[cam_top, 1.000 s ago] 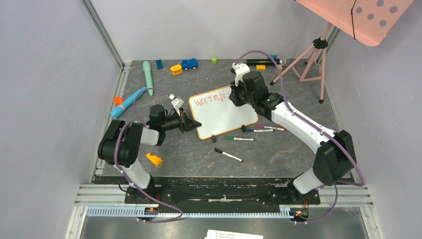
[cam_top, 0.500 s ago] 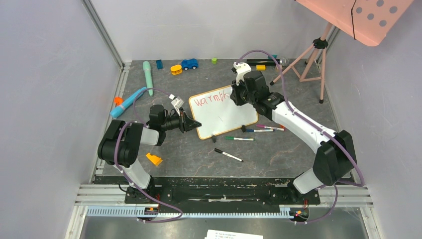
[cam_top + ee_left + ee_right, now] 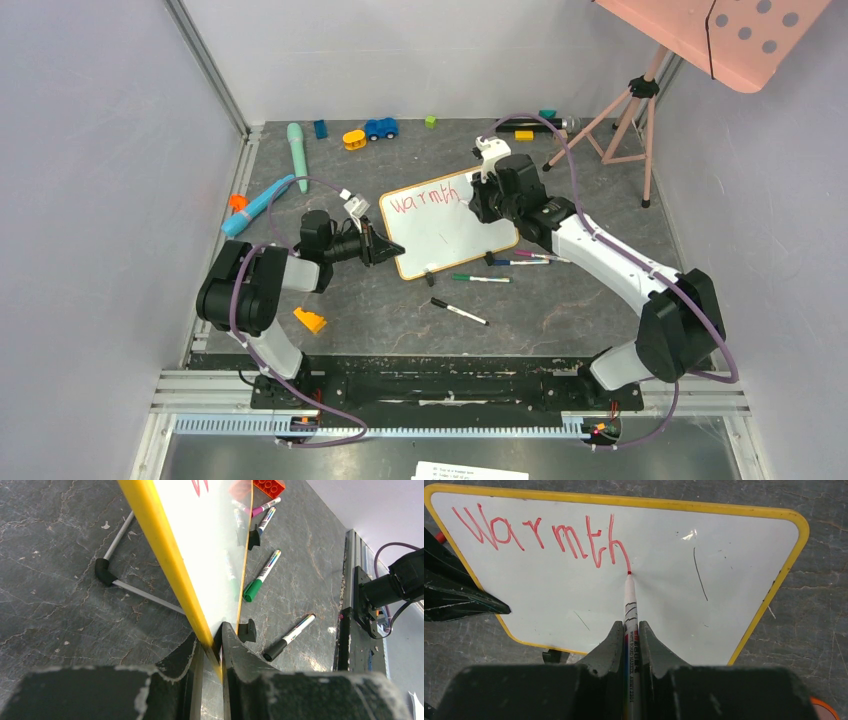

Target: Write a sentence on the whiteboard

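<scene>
right claw point(image 3: 629, 630) is clamping hard on a red marker point(image 3: 630, 605), jaws tight on the barrel. marker tip is pressing on the whiteboard point(image 3: 664, 630) right at the foot of the last "h". sentence point(image 3: 539, 532) is reading only "warmth": red letters running along the board's far edge, one line. rest of the white face is showing just a few thin dark scratches.

left claw point(image 3: 210, 641) is pinching the board's yellow frame at its near left corner, w/ one finger on each side of the edge. it's lying low over the table point(image 3: 400, 330), arm coming in from the left.

whiteboard is sitting mid-table, tilted up on small black feet, between the 2 arms. right arm is reaching over its far right corner.

just near of the board:
- a green marker point(image 3: 480, 278), lying flat
- a blue marker point(image 3: 515, 262) and a purple marker point(image 3: 264, 506), side by side by the board's right foot
- a black-capped marker point(image 3: 459, 311), lying nearer still, apart from the others

orange brick point(image 3: 309, 320) is lying near left, beside the left arm. blue tube w/ an orange thing beside it and a mint-green wand-shaped thing point(image 3: 297, 155) are lying far left. blue toy car point(image 3: 380, 128) and yellow toy point(image 3: 354, 139) are sitting at the far edge. pink panel w/ grey dots point(image 3: 740, 35) is hanging over a tripod point(image 3: 625, 115), far right.
</scene>
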You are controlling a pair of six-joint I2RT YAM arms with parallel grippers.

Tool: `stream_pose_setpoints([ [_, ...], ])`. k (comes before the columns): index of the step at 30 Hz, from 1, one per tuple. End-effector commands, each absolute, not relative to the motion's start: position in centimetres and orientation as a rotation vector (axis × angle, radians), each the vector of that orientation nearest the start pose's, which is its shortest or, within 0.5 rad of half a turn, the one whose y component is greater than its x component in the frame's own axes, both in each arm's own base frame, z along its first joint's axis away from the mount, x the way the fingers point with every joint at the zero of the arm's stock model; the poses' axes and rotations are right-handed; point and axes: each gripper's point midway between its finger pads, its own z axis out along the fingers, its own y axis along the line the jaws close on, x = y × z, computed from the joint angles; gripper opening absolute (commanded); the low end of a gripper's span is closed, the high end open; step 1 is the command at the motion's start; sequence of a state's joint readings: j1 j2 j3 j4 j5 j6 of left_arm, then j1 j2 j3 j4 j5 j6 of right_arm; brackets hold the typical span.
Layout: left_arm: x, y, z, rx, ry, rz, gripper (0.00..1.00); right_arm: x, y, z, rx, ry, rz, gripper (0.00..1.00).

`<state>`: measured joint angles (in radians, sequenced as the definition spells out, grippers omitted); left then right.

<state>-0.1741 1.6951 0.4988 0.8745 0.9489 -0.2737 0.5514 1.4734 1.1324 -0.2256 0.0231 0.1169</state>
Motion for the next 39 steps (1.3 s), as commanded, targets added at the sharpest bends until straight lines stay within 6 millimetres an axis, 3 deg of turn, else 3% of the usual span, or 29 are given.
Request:
stream_pose_setpoints([
  [1,33.0,-19.9,7.8,0.570,1.812,-1.079,0.08,37.6,22.2,19.2,-0.404,2.079,0.344,0.00],
  [7,33.0,-19.9,7.9,0.571,1.810,-1.079,0.08,38.0,22.9,23.1,-0.419,2.002,0.394,0.00],
  [11,33.0,-19.8,7.9,0.572,1.808,-1.073,0.08,37.5,22.2,26.2,-0.404,1.968,0.409,0.00],
  [15,33.1,-19.8,7.9,0.568,1.810,-1.071,0.08,36.3,21.9,27.7,-0.424,1.953,0.448,0.00],
  [32,33.2,-19.8,7.9,0.573,1.808,-1.070,0.08,33.5,18.9,20.2,-0.314,2.039,0.387,0.00],
  [35,33.2,-19.8,7.9,0.572,1.809,-1.068,0.08,33.4,18.5,19.4,-0.311,2.033,0.371,0.00],
  [39,33.2,-19.8,7.9,0.573,1.809,-1.069,0.08,34.3,18.0,20.0,-0.300,2.018,0.324,0.00],
])
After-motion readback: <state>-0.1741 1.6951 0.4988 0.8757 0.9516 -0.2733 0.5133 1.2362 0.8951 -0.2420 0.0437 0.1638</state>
